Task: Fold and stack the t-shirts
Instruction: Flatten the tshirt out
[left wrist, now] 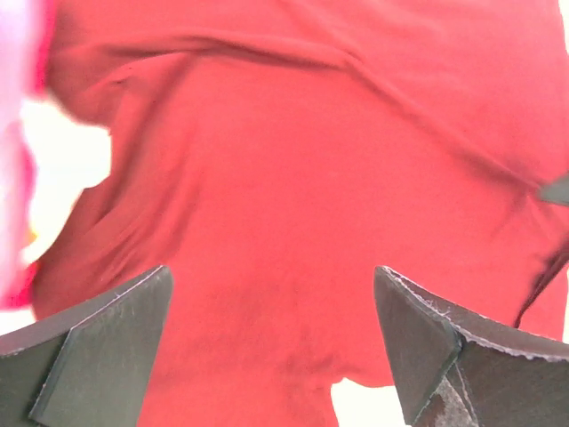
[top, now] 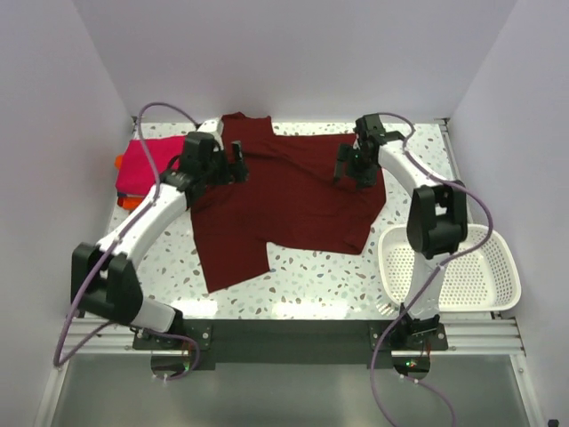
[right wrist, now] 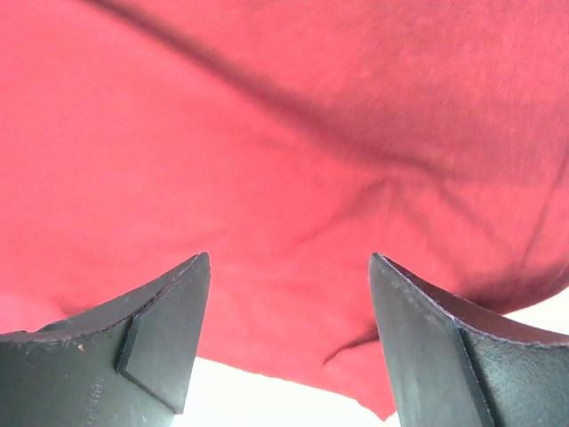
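A dark maroon red t-shirt point(top: 284, 200) lies spread and rumpled across the middle of the table. My left gripper point(top: 229, 163) hovers over its left shoulder part, open and empty; its wrist view shows red cloth point(left wrist: 302, 178) between the spread fingers point(left wrist: 98, 347). My right gripper point(top: 348, 169) hovers over the shirt's right upper part, open and empty, with cloth point(right wrist: 267, 151) and its edge below the fingers point(right wrist: 151, 338). A folded magenta-pink shirt point(top: 144, 165) lies on a folded orange one point(top: 130, 201) at the far left.
A white slotted plastic basket point(top: 471, 271) stands at the right front. The speckled tabletop point(top: 311, 280) shows in front of the shirt. White walls close in the back and both sides.
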`<action>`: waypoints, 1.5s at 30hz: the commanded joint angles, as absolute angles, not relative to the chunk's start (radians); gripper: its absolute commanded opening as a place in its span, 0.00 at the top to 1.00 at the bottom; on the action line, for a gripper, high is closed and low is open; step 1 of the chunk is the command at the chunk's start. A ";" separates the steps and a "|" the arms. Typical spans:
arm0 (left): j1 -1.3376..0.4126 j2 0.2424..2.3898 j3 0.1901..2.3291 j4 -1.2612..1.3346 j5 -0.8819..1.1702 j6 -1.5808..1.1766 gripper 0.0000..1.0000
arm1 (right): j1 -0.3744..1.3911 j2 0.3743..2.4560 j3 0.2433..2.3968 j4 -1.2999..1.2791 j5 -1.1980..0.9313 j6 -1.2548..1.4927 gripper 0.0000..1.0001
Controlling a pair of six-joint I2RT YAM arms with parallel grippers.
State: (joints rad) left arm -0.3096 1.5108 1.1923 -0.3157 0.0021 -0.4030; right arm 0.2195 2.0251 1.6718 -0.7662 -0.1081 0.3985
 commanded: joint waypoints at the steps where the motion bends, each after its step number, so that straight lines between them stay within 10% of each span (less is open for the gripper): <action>1: -0.328 1.393 1.037 -0.534 -0.285 -0.569 0.00 | 0.219 1.895 1.585 -0.733 -0.172 0.382 0.25; 14: -0.474 1.135 0.663 -0.816 -0.316 -1.034 0.01 | 0.224 1.631 1.339 -0.699 -0.256 0.413 0.25; 45: -0.603 1.048 0.428 -0.733 -0.178 -1.200 0.55 | 0.222 1.511 1.250 -0.730 -0.249 0.430 0.25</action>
State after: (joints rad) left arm -0.5922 1.0241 0.4774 -0.7593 -0.2073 -1.1606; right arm 0.2222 1.5616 1.2507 -0.7223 -0.2310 0.4263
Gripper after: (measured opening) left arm 0.480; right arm 0.753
